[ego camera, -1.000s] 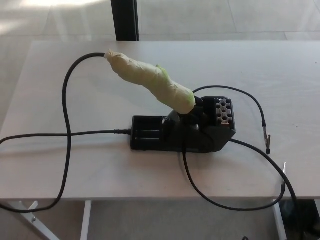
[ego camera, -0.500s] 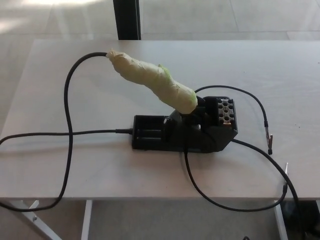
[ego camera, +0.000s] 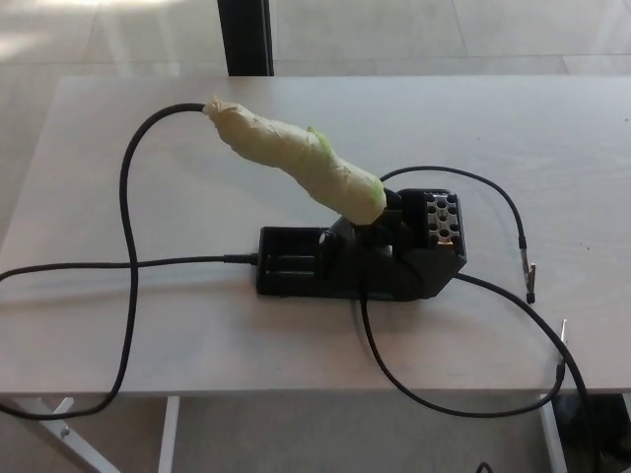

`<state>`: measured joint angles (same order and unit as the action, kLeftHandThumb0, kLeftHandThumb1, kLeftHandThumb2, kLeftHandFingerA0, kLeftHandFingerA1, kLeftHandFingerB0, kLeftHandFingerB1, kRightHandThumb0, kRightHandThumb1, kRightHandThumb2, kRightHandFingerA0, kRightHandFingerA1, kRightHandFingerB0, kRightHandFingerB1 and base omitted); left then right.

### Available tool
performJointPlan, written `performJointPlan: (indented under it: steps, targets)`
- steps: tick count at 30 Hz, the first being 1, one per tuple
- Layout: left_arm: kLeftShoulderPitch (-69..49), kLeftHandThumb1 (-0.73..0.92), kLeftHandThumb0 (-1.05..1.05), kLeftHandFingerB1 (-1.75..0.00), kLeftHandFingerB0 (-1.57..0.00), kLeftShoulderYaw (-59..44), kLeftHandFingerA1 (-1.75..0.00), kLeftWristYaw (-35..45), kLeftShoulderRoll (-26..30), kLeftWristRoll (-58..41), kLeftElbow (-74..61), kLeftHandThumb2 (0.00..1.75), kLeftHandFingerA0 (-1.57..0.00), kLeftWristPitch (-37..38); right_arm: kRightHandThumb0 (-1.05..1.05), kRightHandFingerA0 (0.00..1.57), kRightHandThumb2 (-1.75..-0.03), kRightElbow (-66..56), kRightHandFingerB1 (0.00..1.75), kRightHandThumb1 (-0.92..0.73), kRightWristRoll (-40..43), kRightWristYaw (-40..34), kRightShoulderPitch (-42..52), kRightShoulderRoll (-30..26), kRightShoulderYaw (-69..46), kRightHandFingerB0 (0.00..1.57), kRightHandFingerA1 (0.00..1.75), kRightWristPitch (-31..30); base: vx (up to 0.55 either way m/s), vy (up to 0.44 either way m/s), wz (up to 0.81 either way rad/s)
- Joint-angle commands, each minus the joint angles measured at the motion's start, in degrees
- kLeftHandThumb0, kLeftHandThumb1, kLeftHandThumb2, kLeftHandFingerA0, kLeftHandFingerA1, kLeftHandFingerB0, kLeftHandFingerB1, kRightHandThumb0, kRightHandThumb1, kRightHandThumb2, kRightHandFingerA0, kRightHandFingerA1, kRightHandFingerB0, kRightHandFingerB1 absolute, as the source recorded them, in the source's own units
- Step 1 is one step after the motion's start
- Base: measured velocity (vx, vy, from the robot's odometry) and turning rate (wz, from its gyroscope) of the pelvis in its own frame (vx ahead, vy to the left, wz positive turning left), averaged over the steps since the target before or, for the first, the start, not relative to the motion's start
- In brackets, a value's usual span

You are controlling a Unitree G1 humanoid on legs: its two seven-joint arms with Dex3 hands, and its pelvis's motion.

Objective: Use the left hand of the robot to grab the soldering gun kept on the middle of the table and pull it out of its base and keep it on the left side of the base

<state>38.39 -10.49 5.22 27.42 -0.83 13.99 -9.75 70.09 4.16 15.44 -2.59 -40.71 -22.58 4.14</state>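
The soldering gun has a handle wrapped in pale green tape and sits tilted in its black base at the middle of the table. Its handle rises up and to the left, and its tip end is hidden inside the base. A black cord leaves the handle's top and loops down over the table's front edge. Neither of my hands shows in the head view.
A second black cable enters the base from the left. Another cable loops off the front edge at the right, and a thin lead ends in a clip near the right edge. A dark post stands behind the table.
The whole picture shifts slightly between frames, so the camera has moved. The soldering gun, base and cables stay where they were.
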Motion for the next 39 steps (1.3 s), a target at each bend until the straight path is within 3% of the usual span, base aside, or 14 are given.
performJointPlan:
  steps: [1, 3, 4, 5, 6, 16, 17, 19, 30, 31, 32, 37, 38, 39]
  targets:
    - [9.6, 0.8, -0.66, -0.43, -0.44, 20.6, -0.58, 2.4, 4.5, 24.5, -7.3, 0.64, -0.52, 0.9, -0.68, 0.29, -0.85, -0.2, 0.44, -0.5, -0.7, 2.1, -0.5, -3.1, 1.6, 0.18, 0.58, 0.6, 0.0, 0.0, 0.0]
    - [10.1, 0.83, -0.72, -0.43, -0.46, 24.9, -0.6, 3.8, 4.3, 28.2, -9.0, 0.65, -0.5, 0.9, -0.65, 0.29, -0.86, -0.2, 0.44, -0.49, -0.6, 2.4, -0.6, -3.3, 1.5, 0.18, 0.58, 0.3, 0.0, 0.0, 0.0]
    - [10.8, 0.67, -0.79, -0.51, -0.45, 28.4, -0.64, 3.5, 3.9, 31.8, -8.7, 0.88, -0.53, 4.4, -0.66, 0.3, -0.86, 0.2, 0.45, -0.49, -0.6, 2.6, -0.8, -3.3, 1.6, 0.19, 0.58, 0.4, 0.0, 0.0, 0.0]
    - [10.9, 0.67, -0.79, -0.51, -0.45, 29.6, -0.64, 3.2, 4.0, 33.0, -8.6, 0.88, -0.53, 5.8, -0.66, 0.3, -0.86, 0.3, 0.45, -0.49, -0.7, 2.7, -0.9, -3.4, 1.6, 0.19, 0.58, 0.5, 0.0, 0.0, 0.0]
    - [11.1, 0.83, -0.73, -0.42, -0.52, 31.8, -0.59, 2.9, 3.4, 34.7, -8.8, 0.64, -0.6, 7.9, -0.62, 0.35, -0.59, 0.4, 0.34, -0.62, -0.3, 3.0, -1.0, -3.4, 1.3, 0.3, 0.54, 0.5, 0.0, 0.0, 0.0]
    - [11.0, 0.89, -0.77, -0.38, -0.46, 47.9, -0.52, 5.6, 5.2, 46.9, -8.6, 0.67, -0.61, 17.9, -0.62, 0.36, -0.59, 0.3, 0.35, -0.62, -1.0, 2.7, -2.4, -3.7, 2.2, 0.34, 0.55, 0.6, 0.0, 0.0, 0.0]
    - [10.5, 0.88, -0.77, -0.38, -0.47, 48.9, -0.51, 6.4, 5.0, 46.8, -8.7, 0.66, -0.62, 17.7, -0.65, 0.32, -0.85, 0.2, 0.48, -0.48, -1.0, 2.6, -2.6, -3.8, 2.3, 0.28, 0.6, 0.5, 0.0, 0.0, 0.0]
    - [9.8, 0.89, -0.76, -0.38, -0.45, 51.0, -0.52, 7.9, 4.8, 46.8, -9.0, 0.66, -0.56, 16.9, -0.62, 0.36, -0.59, 0.2, 0.35, -0.62, -1.0, 2.4, -2.7, -3.9, 2.4, 0.35, 0.55, 0.4, 0.0, 0.0, 0.0]
    - [9.7, 0.92, -0.78, -0.4, -0.46, 57.1, -0.52, 7.2, 6.7, 48.8, -7.4, 0.73, -0.56, 16.0, -0.6, 0.47, -0.59, 0.5, 0.35, -0.63, -1.6, 2.0, -3.8, -5.0, 3.2, 0.37, 0.55, 0.3, 0.0, 0.0, 0.0]
    - [9.9, 0.77, -0.76, -0.52, -0.38, 57.4, -0.62, 7.2, 6.9, 49.2, -7.3, 1.15, -0.51, 15.8, -0.61, 0.47, -0.59, 0.4, 0.35, -0.63, -1.6, 2.2, -3.8, -5.0, 3.2, 0.36, 0.55, 0.4, 0.0, 0.0, 0.0]
    - [10.2, 0.92, -0.79, -0.39, -0.46, 57.8, -0.52, 6.9, 7.0, 49.3, -7.0, 0.73, -0.57, 15.5, -0.61, 0.47, -0.59, 0.3, 0.35, -0.63, -1.5, 2.2, -3.7, -5.0, 3.2, 0.36, 0.55, 0.4, 0.0, 0.0, 0.0]
    - [12.2, 0.92, -0.8, -0.39, -0.47, 58.2, -0.52, 7.0, 6.3, 48.4, -6.5, 0.73, -0.55, 14.1, -0.61, 0.48, -0.59, 0.2, 0.35, -0.64, -1.6, 2.0, -3.5, -5.0, 3.4, 0.37, 0.55, 0.7, 0.0, 0.0, 0.0]
    - [12.7, 0.75, -0.75, -0.53, -0.4, 58.1, -0.62, 7.3, 6.1, 47.9, -6.8, 1.15, -0.51, 14.1, -0.61, 0.47, -0.6, 0.1, 0.35, -0.64, -1.8, 2.0, -3.5, -5.1, 3.5, 0.36, 0.55, 0.9, 0.0, 0.0, 0.0]
    - [12.9, 0.75, -0.75, -0.53, -0.4, 58.3, -0.62, 7.4, 6.2, 47.9, -7.0, 1.15, -0.51, 14.1, -0.61, 0.47, -0.6, 0.0, 0.35, -0.64, -1.9, 2.1, -3.5, -5.3, 3.7, 0.36, 0.55, 0.9, 0.0, 0.0, 0.0]
